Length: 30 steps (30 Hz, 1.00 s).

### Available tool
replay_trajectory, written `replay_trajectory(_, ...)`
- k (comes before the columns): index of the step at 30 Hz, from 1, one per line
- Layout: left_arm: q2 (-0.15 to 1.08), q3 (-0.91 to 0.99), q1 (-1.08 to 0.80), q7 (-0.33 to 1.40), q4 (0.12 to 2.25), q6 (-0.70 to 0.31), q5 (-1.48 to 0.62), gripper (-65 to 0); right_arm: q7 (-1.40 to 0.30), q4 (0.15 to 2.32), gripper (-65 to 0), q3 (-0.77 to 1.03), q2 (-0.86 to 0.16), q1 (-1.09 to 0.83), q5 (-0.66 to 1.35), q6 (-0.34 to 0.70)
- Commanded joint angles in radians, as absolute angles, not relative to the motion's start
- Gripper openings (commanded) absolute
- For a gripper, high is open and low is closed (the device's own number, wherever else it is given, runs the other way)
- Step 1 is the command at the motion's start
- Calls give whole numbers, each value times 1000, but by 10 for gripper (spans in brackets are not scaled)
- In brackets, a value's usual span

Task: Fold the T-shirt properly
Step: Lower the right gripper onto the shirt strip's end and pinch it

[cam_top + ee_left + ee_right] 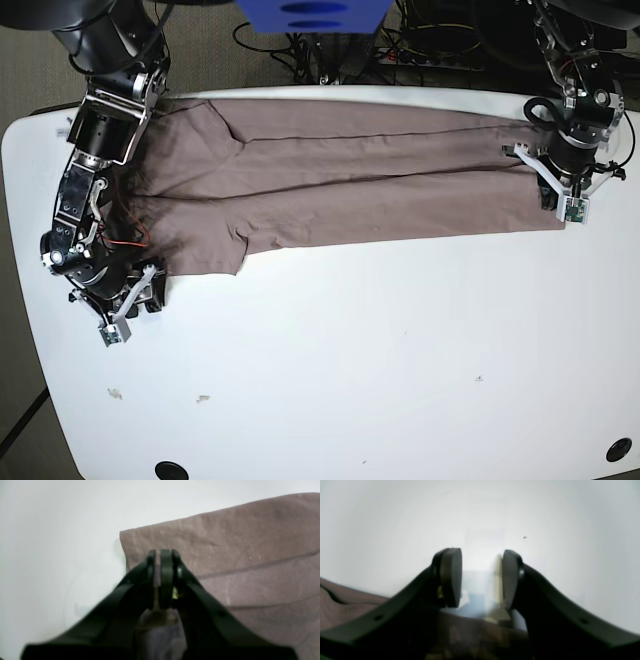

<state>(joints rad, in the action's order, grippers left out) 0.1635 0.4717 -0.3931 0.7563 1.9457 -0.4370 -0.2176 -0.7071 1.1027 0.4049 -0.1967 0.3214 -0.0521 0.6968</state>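
The left claw [163, 555] is pinched together over the shirt [380, 185] hem, probably to pin it. The right claw [480, 577] hangs apart over bare table [350, 350], holding nothing.

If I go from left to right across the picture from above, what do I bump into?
Right pincer → T-shirt → left pincer, all on the white table.
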Motion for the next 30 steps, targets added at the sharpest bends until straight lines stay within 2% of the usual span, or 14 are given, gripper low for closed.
replay_trajectory(1,175,479,-391,744,1959,-433,-223,-615,-736,1077,-394,404,-202,320,-103,698)
replay_trajectory(16,177,479,-394,732,1956,-436,-226,-616,-726,1143,-370,357,-202,320,-94,691)
replay_trajectory(18,178,478,-395,732,1955,-436,-226,-616,-729,1146,-359,340,-207,322,-93,684)
replay_trajectory(26,177,480,-396,729,1957,-436,-230,-616,-764,1143,-236,289,-211,330,-101,698)
replay_trajectory(30,178,481,-394,723,1955,-435,-228,-618,-772,1144,-229,282,-210,322,-90,698)
